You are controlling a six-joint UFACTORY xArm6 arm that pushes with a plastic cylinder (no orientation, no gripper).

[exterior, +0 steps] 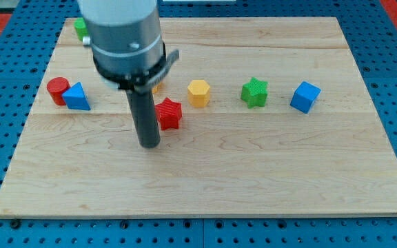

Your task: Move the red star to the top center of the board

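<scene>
The red star (169,113) is seen near the middle of the wooden board (267,172), with my tip (149,145) set down just beside it, toward the view's lower left; nothing is grasped by the bare rod. A yellow hexagonal block (198,92), a green star (254,92) and a blue cube (304,96) are lined up to the view's right. A red cylinder (57,89) and a blue triangular block (78,97) are found touching at the left, and a green block (80,28), partly hidden, at top left.
</scene>
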